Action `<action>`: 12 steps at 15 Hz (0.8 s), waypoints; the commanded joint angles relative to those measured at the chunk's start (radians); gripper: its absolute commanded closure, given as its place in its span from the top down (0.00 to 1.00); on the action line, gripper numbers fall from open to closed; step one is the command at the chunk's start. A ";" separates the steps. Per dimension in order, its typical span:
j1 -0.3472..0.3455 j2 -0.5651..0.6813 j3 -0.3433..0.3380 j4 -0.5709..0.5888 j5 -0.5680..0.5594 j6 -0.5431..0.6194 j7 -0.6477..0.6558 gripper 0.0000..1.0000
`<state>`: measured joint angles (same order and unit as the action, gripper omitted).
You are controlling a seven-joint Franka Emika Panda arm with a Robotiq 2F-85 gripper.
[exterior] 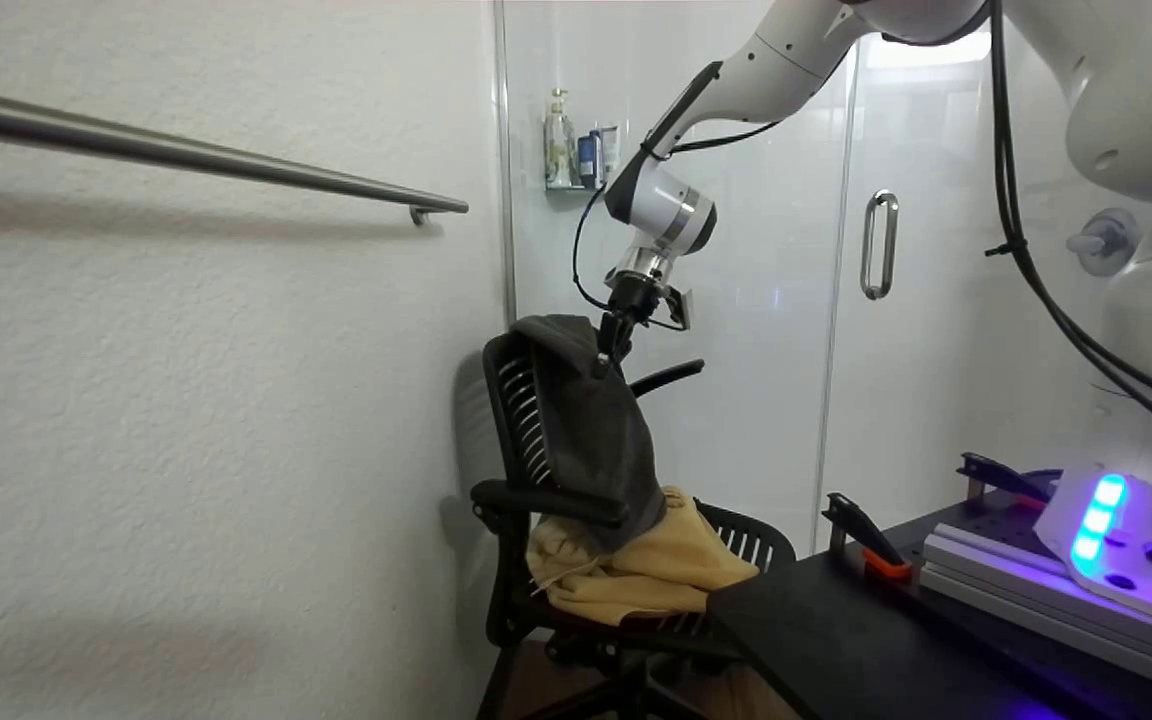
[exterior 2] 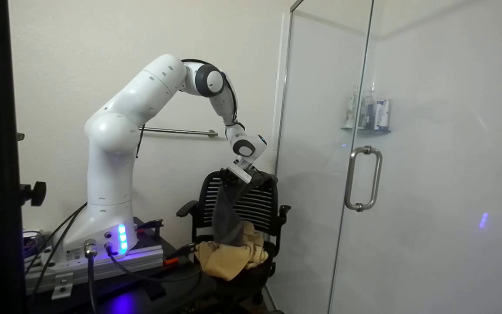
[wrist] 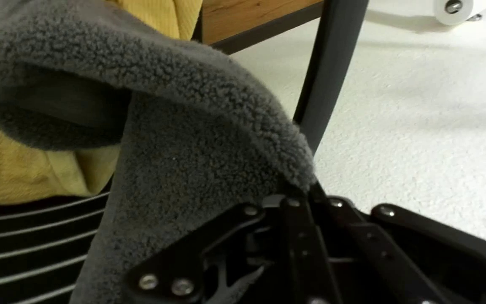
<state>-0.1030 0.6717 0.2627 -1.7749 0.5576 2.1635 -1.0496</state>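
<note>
My gripper [wrist: 305, 191] is shut on the edge of a grey fleecy cloth [wrist: 192, 156], which is pinched between the fingertips in the wrist view. In an exterior view the gripper [exterior: 610, 352] points down beside the top of the chair's backrest. The grey cloth [exterior: 596, 440] drapes from there over the black office chair [exterior: 519, 400] and hangs toward the seat. A yellow cloth [exterior: 681, 555] lies crumpled on the seat, partly under the grey one. In an exterior view the wrist hides the fingertips, while the grey cloth [exterior 2: 226, 220] and yellow cloth [exterior 2: 229, 259] show below.
A textured wall [exterior: 236, 450] with a metal towel bar [exterior: 186, 150] stands close to the chair. Behind it is a glass shower door with a handle [exterior 2: 363, 179]. A black table [exterior: 796, 630] with clamps [exterior: 866, 530] borders the seat. The chair has armrests [exterior: 551, 502].
</note>
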 commanded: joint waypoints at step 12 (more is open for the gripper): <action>0.010 -0.161 -0.063 -0.104 -0.008 -0.370 0.464 0.01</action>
<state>-0.0981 0.5718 0.2169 -1.8240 0.5434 1.8649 -0.6473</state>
